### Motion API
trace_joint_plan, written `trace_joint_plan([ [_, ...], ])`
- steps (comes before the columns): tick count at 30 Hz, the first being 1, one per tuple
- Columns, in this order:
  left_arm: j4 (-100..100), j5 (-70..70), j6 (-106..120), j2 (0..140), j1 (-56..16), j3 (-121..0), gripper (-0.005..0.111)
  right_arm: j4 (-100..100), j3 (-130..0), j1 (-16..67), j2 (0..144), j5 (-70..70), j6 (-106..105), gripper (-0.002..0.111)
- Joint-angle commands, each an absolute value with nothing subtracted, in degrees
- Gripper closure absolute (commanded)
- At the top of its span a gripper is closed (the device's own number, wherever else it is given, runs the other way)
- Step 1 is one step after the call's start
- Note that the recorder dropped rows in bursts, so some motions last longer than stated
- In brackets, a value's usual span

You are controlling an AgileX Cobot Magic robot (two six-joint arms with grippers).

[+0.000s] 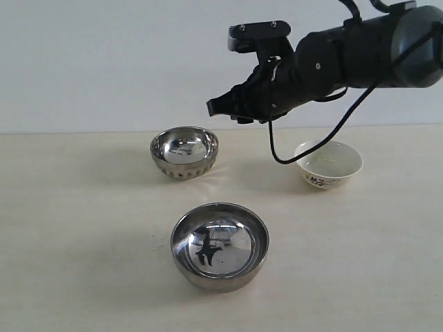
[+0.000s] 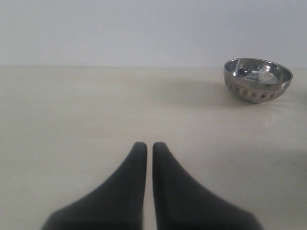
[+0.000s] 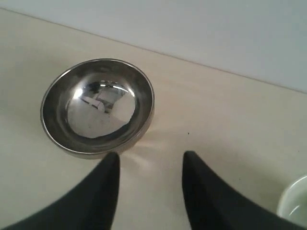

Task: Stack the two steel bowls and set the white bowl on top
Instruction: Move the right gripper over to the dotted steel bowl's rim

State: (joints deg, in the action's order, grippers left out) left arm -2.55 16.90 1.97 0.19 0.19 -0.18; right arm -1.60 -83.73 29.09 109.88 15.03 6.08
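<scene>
The dimpled steel bowl (image 1: 184,151) stands upright at the back of the table, also seen as the dimpled bowl (image 2: 257,80) and the same bowl (image 3: 98,106) from above. The plain steel bowl (image 1: 220,245) sits nearer the front, empty. The white bowl (image 1: 329,164) with its dark print stands at the back right; only its rim (image 3: 293,205) shows in the right wrist view. My right gripper (image 1: 220,106) (image 3: 151,158) hangs open above the table, just right of the dimpled bowl, holding nothing. My left gripper (image 2: 145,146) is shut and empty, well above bare table, out of the exterior view.
A pale wall rises behind the cream table (image 1: 83,228). The right arm's black cable (image 1: 277,149) droops between the dimpled bowl and the white bowl.
</scene>
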Motion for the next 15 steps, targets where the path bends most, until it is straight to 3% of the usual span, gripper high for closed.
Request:
trace_joint_plan([
  [1, -2.3, 17.0, 1.7, 0.0, 0.4, 0.0, 0.103, -0.5, -84.7, 29.2, 111.4, 12.4, 6.6, 0.062],
  [15, -2.3, 17.0, 1.7, 0.0, 0.4, 0.0, 0.103, 4.7, -100.7, 29.2, 121.5, 25.8, 11.2, 0.062],
])
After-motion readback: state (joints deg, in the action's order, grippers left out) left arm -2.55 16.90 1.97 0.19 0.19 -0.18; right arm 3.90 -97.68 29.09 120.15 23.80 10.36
